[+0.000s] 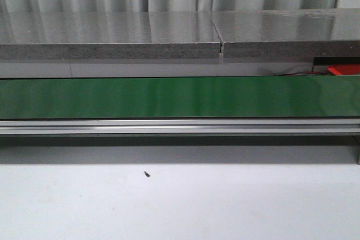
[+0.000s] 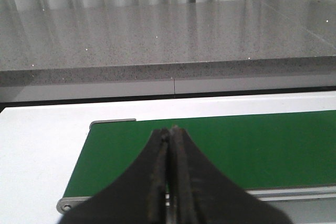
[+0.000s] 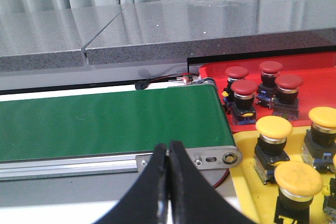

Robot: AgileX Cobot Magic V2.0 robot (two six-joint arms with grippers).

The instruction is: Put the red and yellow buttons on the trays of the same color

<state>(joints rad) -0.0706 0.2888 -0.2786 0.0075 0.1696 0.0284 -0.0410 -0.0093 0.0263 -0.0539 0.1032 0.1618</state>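
Red buttons (image 3: pixel 244 88) sitting on red tray (image 3: pixel 315 69), yellow buttons (image 3: pixel 274 128) on yellow tray (image 3: pixel 247 184), at three o'clock beyond the belt (image 3: pixel 105 121). Belt bare. Left gripper (image 2: pixel 169 135) and right gripper (image 3: pixel 168 148) pinched closed, empty. Looks nearly finished.

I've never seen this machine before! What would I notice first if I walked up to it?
Probably the long green conveyor belt that runs across the table, with nothing on it. Next, at the belt's right end, the mushroom-shaped buttons: red buttons standing in a red tray and yellow buttons in a yellow tray beside it. The left gripper and right gripper are shut and hold nothing.
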